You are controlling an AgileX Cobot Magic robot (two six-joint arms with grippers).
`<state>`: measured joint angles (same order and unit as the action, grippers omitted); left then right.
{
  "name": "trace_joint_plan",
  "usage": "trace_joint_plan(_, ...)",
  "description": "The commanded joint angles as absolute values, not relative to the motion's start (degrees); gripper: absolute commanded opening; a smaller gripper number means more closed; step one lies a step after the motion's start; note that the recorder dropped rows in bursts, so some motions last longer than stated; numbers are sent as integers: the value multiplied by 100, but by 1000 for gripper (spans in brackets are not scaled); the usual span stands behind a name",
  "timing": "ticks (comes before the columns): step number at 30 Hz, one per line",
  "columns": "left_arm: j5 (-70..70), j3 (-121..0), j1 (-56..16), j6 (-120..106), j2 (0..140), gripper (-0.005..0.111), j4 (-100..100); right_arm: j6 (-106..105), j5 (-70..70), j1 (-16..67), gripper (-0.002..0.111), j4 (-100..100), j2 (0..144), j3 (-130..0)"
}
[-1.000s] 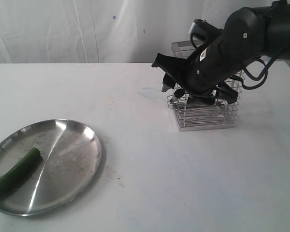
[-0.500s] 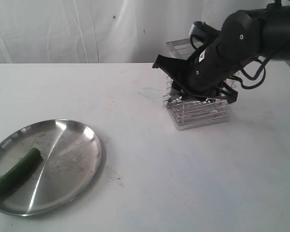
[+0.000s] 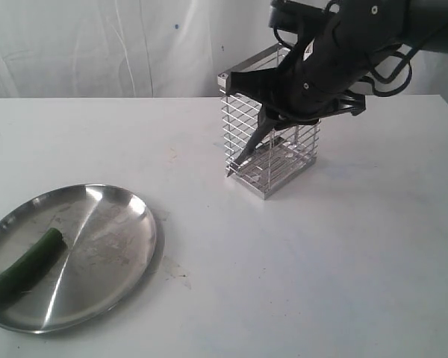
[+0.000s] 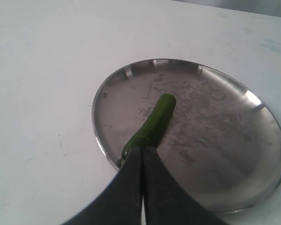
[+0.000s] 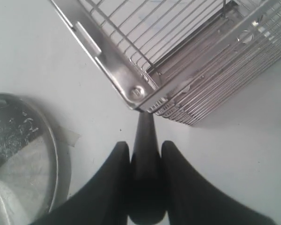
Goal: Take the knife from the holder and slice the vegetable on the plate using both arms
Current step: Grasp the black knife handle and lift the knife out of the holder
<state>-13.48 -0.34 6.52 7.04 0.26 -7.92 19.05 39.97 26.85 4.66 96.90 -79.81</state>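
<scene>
The wire holder (image 3: pixel 272 134) stands upright on the white table at the back right. My right gripper (image 3: pixel 275 112) reaches over its rim and is shut on the knife's black handle (image 5: pixel 145 129), which sits between the fingers (image 5: pixel 171 159). The dark blade (image 3: pixel 248 145) slants down inside the cage. The green cucumber (image 3: pixel 28 262) lies on the left part of the steel plate (image 3: pixel 104 246). In the left wrist view my left gripper (image 4: pixel 143 149) is shut, its tips at the near end of the cucumber (image 4: pixel 154 122) by the rim of the plate (image 4: pixel 215 122). The left arm is outside the exterior view.
The holder's flat rim corner (image 5: pixel 131 89) lies just beyond the knife handle. The plate's edge (image 5: pixel 18 154) shows in the right wrist view. A white curtain (image 3: pixel 97 45) hangs behind the table. Bare white tabletop (image 3: pixel 284 276) stretches between plate and holder.
The right gripper closed on the knife handle and rose. The holder shifted left and now stands taller and turned. Plate, cucumber and left gripper stayed put.
</scene>
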Motion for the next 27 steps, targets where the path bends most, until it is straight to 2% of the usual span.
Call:
trace_joint_plan(1,-1335,0,602,737,0,0,-844,1440,4138,2681,3,427,9604,-8137)
trace_joint_plan(9,-1335,0,602,737,0,0,-844,957,4107,2681,3,367,9276,-8279)
trace_joint_plan(15,-1335,0,602,737,0,0,-844,597,4581,2681,3,248,9025,-8279)
trace_joint_plan(27,-1335,0,602,737,0,0,-844,418,4948,2681,3,114,7980,-8279)
